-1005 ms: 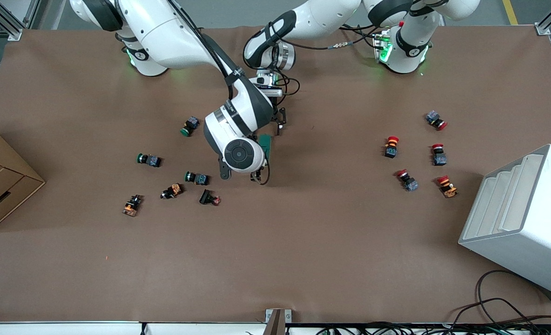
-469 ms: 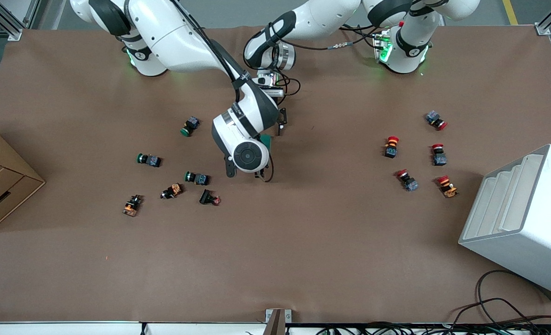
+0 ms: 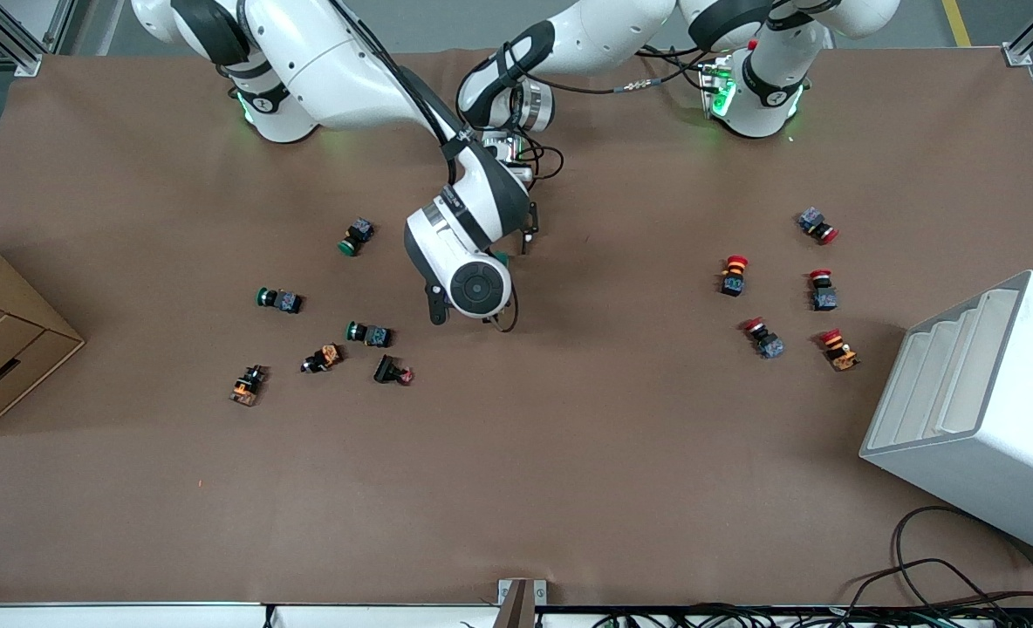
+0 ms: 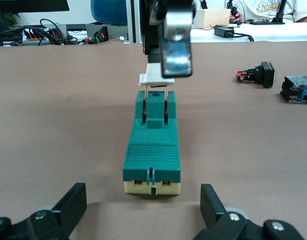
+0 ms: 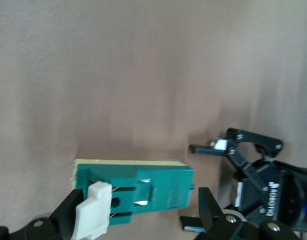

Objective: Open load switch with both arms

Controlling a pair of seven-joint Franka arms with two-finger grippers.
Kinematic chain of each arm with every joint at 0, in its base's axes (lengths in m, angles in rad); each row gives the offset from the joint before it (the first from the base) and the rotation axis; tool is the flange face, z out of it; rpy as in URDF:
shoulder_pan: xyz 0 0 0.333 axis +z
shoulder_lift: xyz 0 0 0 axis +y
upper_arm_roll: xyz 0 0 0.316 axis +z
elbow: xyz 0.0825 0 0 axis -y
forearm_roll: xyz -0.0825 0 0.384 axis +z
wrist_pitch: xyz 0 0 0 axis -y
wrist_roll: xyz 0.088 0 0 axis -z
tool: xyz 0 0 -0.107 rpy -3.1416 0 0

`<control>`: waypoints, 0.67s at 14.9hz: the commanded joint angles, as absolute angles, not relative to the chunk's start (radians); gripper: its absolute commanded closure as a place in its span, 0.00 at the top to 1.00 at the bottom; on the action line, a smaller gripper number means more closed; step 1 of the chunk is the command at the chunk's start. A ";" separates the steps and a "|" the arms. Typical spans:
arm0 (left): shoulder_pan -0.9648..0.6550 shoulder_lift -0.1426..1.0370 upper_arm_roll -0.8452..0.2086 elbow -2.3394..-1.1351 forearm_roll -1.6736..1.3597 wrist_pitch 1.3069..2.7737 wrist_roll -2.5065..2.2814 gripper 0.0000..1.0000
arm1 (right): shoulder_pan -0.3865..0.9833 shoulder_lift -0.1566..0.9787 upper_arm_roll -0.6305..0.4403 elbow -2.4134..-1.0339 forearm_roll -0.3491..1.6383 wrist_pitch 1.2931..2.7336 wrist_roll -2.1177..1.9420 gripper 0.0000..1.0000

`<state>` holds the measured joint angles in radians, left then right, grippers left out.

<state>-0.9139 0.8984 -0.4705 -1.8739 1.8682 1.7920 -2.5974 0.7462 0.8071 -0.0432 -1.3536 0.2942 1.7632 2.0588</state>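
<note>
The load switch (image 4: 152, 150) is a green block on a cream base, lying flat mid-table with its white toggle (image 4: 156, 80) raised at one end. In the front view only a green sliver of the load switch (image 3: 501, 258) shows under the right arm's wrist. My right gripper (image 5: 138, 215) hangs open over it, its fingers straddling the block lengthwise, one finger (image 5: 68, 215) beside the toggle (image 5: 93, 216). My left gripper (image 4: 143, 215) sits low on the table, open, just short of the switch's end away from the toggle. Both arms' hands meet there, the left gripper (image 3: 523, 228) showing in the front view.
Green-capped push buttons (image 3: 279, 300) and other small parts lie toward the right arm's end, red-capped ones (image 3: 733, 273) toward the left arm's end. A cardboard box (image 3: 2, 340) and a white rack (image 3: 979, 410) stand at the table's two ends.
The right arm's wrist has shifted toward the left gripper and now covers nearly all of the switch in the front view. The left arm has not moved.
</note>
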 commanded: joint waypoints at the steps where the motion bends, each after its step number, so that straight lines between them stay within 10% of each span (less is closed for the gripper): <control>1: -0.922 0.919 -0.463 -1.874 1.867 1.778 -2.611 1.00 | 0.756 0.802 -0.049 -1.339 0.314 1.709 2.069 1.00; 10: -0.920 0.910 -0.465 -1.873 1.867 1.776 -2.612 1.00 | 0.768 0.782 -0.003 -1.318 0.311 1.609 2.068 1.00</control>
